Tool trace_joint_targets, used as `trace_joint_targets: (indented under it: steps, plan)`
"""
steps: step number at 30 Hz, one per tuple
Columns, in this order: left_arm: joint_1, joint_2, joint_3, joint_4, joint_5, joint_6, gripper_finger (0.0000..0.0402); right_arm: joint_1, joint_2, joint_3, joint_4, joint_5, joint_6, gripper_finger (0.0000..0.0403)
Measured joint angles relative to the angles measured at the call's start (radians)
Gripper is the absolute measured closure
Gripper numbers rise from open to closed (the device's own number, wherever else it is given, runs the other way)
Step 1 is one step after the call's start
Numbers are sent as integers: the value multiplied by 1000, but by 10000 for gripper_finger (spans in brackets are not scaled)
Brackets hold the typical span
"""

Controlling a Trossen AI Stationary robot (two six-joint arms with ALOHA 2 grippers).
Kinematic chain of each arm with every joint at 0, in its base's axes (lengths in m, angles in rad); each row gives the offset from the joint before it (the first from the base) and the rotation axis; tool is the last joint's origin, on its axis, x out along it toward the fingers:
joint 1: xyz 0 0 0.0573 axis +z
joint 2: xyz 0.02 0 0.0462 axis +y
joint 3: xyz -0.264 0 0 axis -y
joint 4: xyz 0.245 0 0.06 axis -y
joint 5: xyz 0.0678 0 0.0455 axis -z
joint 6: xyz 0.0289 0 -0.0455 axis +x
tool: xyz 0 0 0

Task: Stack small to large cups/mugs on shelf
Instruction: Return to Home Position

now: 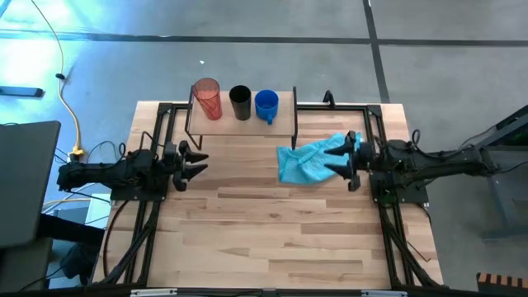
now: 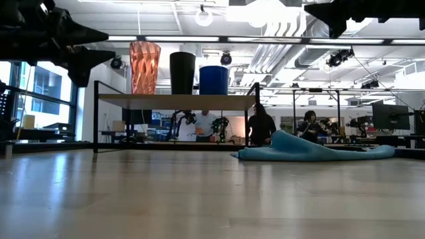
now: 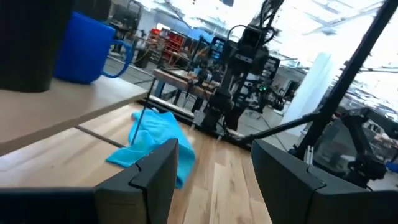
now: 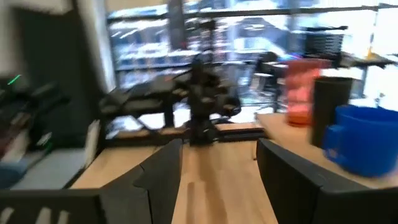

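High view: translucent orange-red tumbler, black cup and blue handled mug stand in a row on the light-wood shelf. Your left gripper and right gripper hover empty, jaws apart. Placing looks done; next, retract both to home.

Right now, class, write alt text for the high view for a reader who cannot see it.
An orange tumbler, black cup and blue mug stand in a row on the shelf at the far edge of the table. The left end effector and right end effector point inward from the sides, open and empty, the right over a light-blue cloth.
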Motion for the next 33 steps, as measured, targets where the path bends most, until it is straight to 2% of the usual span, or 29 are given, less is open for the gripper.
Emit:
trace_joint_targets:
  steps: [3, 9, 12, 16, 18, 26, 33]
  plan:
    - [0, 0, 0, 1, 17, 17, 208, 19, 8, 0, -2, -82, -71, 203]
    - [0, 0, 0, -3, 35, 13, 208, 7, -2, -1, -48, -71, -20, 203]
    - [0, 0, 0, -2, 35, 13, 208, -2, -15, -53, 44, -70, -12, 203]
    - [0, 0, 0, -1, 46, -2, 208, -3, -70, -218, 315, -72, 7, 203]
    - [0, 0, 0, -1, 69, -13, 208, -2, -101, -267, 383, -64, 25, 203]
    - [0, 0, 0, -1, 87, -21, 208, -2, -192, -326, 387, -81, 38, 203]
    - [0, 0, 0, 0, 87, -17, 208, -2, -206, -368, 424, -145, 59, 203]
